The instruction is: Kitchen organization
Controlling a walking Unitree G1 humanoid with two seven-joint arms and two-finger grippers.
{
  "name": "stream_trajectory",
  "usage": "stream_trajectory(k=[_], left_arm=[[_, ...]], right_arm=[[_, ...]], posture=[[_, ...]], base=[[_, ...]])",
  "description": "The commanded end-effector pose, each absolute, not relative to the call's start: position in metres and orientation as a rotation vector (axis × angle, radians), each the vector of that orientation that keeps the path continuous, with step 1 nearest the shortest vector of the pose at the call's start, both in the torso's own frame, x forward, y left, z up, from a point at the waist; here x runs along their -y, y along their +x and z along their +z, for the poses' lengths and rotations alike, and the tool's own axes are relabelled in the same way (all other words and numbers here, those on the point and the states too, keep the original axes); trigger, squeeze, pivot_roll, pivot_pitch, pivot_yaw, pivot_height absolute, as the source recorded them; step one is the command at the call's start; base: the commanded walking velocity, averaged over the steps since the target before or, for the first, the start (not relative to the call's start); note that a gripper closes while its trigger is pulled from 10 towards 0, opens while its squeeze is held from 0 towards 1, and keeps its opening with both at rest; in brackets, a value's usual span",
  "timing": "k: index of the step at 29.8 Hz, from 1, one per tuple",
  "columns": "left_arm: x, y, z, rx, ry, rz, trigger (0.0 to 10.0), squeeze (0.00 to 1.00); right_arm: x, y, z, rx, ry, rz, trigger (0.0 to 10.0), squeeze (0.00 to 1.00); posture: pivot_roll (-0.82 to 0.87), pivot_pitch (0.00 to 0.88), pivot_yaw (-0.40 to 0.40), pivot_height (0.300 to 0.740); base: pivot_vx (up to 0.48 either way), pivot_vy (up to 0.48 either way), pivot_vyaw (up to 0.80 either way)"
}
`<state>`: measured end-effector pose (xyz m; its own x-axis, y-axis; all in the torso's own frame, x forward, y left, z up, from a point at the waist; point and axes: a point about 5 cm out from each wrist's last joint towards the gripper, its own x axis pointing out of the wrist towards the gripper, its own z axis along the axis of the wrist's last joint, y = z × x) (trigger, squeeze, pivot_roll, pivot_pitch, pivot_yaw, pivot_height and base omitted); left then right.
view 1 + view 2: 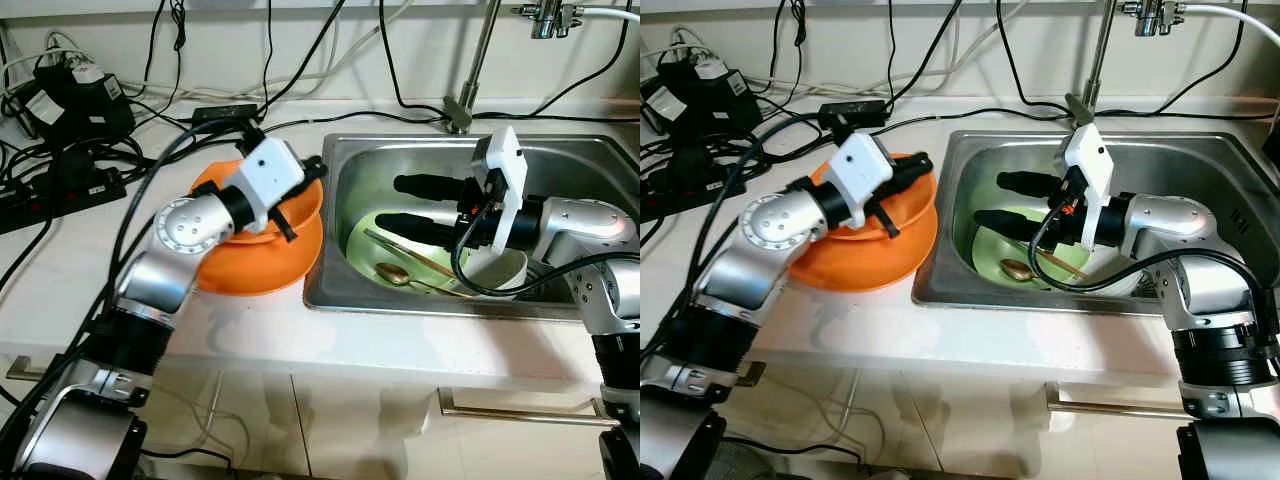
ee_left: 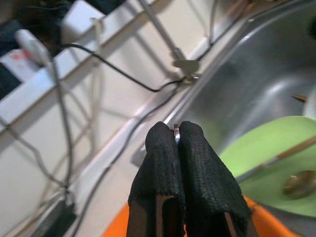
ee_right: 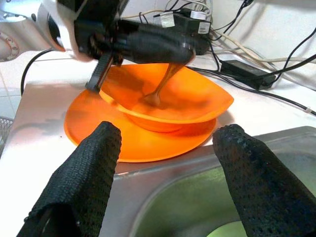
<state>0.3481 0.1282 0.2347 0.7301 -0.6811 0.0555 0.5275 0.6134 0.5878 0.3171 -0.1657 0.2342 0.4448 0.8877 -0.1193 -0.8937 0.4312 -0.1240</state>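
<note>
An orange bowl (image 1: 303, 203) sits on an orange plate (image 1: 262, 272) on the counter left of the sink. My left gripper (image 1: 314, 171) hovers over the bowl, shut on a metal spoon (image 3: 160, 87) whose tip hangs down into the bowl; a sliver of metal shows between the fingers (image 2: 197, 163). My right gripper (image 1: 394, 205) is open over the steel sink (image 1: 345, 160), above a green plate (image 1: 368, 243) that carries a table knife and a second spoon (image 1: 392, 272). A white bowl (image 1: 502, 271) lies beneath the right wrist.
The faucet (image 1: 470, 70) rises behind the sink. Black cables, a power strip (image 1: 60, 185) and an adapter (image 1: 72, 100) crowd the counter's back left. Cabinet fronts with a handle (image 1: 520, 408) run below the counter's front edge.
</note>
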Motion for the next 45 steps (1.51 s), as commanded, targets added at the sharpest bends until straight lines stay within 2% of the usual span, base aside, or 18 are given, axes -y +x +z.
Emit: stream_trajectory(k=[1, 6, 10, 16, 17, 18, 21, 22, 23, 24, 25, 27, 29, 31, 32, 37, 40, 45], left_arm=[[-0.135, 0.349, 0.246, 0.328, 0.59, -0.665, 0.0, 0.0], [-0.154, 0.352, 0.264, 0.397, 0.56, -0.549, 0.0, 0.0], [-0.168, 0.355, 0.282, 0.461, 0.456, -0.444, 0.0, 0.0], [-0.185, 0.356, 0.302, 0.521, 0.194, -0.348, 0.0, 0.0], [-0.189, 0.357, 0.307, 0.534, 0.064, -0.329, 0.0, 0.0], [-0.189, 0.357, 0.307, 0.534, 0.064, -0.329, 0.0, 0.0], [-0.201, 0.36, 0.317, 0.557, -0.34, -0.275, 0.0, 0.0], [-0.206, 0.362, 0.317, 0.551, -0.559, -0.268, 0.0, 0.0], [-0.206, 0.362, 0.317, 0.551, -0.559, -0.268, 0.0, 0.0], [-0.211, 0.363, 0.312, 0.557, -0.872, -0.261, 0.0, 0.0], [-0.211, 0.363, 0.312, 0.557, -0.872, -0.261, 0.0, 0.0], [-0.205, 0.361, 0.304, 0.554, -1.105, -0.301, 0.0, 0.0], [-0.202, 0.361, 0.301, 0.549, -1.166, -0.319, 0.0, 0.0], [-0.19, 0.359, 0.294, 0.525, -1.269, -0.358, 0.0, 0.0], [-0.19, 0.359, 0.294, 0.525, -1.269, -0.358, 0.0, 0.0], [-0.165, 0.357, 0.285, 0.446, -1.372, -0.407, 0.0, 0.0], [-0.159, 0.359, 0.279, 0.427, -1.436, -0.383, 0.0, 0.0], [-0.155, 0.36, 0.279, 0.416, -1.458, -0.394, 0.0, 0.0]], right_arm=[[0.16, 0.316, 0.238, -0.024, -0.178, 1.142, 10.0, 0.0], [0.159, 0.318, 0.238, -0.017, -0.17, 1.138, 10.0, 0.0], [0.158, 0.318, 0.238, -0.014, -0.165, 1.137, 10.0, 0.0], [0.156, 0.319, 0.237, -0.01, -0.159, 1.136, 10.0, 0.0], [0.156, 0.319, 0.237, -0.006, -0.154, 1.133, 10.0, 0.0], [0.156, 0.319, 0.237, -0.006, -0.154, 1.133, 10.0, 0.0], [0.155, 0.321, 0.238, 0.009, -0.126, 1.124, 10.0, 0.0], [0.154, 0.322, 0.239, 0.019, -0.11, 1.113, 10.0, 0.0], [0.154, 0.322, 0.239, 0.019, -0.11, 1.113, 10.0, 0.0], [0.151, 0.328, 0.243, 0.05, -0.055, 1.068, 10.0, 0.0], [0.151, 0.328, 0.243, 0.05, -0.055, 1.068, 10.0, 0.0], [0.146, 0.34, 0.249, 0.082, 0.052, 0.978, 10.0, 0.0], [0.144, 0.344, 0.251, 0.091, 0.091, 0.947, 10.0, 0.0], [0.138, 0.356, 0.254, 0.099, 0.253, 0.854, 10.0, 0.0], [0.138, 0.356, 0.254, 0.099, 0.253, 0.854, 10.0, 0.0], [0.113, 0.361, 0.253, 0.076, 0.542, 0.837, 10.0, 0.0], [0.1, 0.36, 0.251, 0.058, 0.619, 0.845, 10.0, 0.0], [0.096, 0.361, 0.25, 0.043, 0.666, 0.84, 10.0, 0.0]], posture=[[-0.04, 0.0, 0.085, 0.74], [-0.04, 0.0, 0.087, 0.74], [-0.04, 0.0, 0.087, 0.74], [-0.03, 0.0, 0.089, 0.74], [-0.03, 0.0, 0.09, 0.74], [-0.03, 0.0, 0.09, 0.74], [-0.03, 0.0, 0.09, 0.74], [-0.03, 0.0, 0.092, 0.74], [-0.03, 0.0, 0.092, 0.74], [-0.04, 0.0, 0.095, 0.74], [-0.04, 0.0, 0.095, 0.74], [-0.04, 0.0, 0.096, 0.74], [-0.04, 0.0, 0.096, 0.74], [-0.03, 0.0, 0.089, 0.74], [-0.03, 0.0, 0.089, 0.74], [-0.03, 0.0, 0.087, 0.74], [-0.03, 0.0, 0.09, 0.74], [-0.04, 0.0, 0.092, 0.74]], base=[[0.0, 0.0, 0.0], [0.0, 0.0, 0.0], [0.0, 0.0, 0.0], [0.0, 0.0, 0.0], [0.0, 0.0, 0.0], [0.0, 0.0, 0.0], [0.0, 0.0, 0.0], [0.0, 0.0, 0.0], [0.0, 0.0, 0.0], [0.0, 0.0, 0.0], [0.0, 0.0, 0.0], [0.0, 0.0, 0.0], [0.0, 0.0, 0.0], [0.0, 0.0, 0.0], [0.0, 0.0, 0.0], [0.0, 0.0, 0.0], [0.0, 0.0, 0.0], [0.0, 0.0, 0.0]])
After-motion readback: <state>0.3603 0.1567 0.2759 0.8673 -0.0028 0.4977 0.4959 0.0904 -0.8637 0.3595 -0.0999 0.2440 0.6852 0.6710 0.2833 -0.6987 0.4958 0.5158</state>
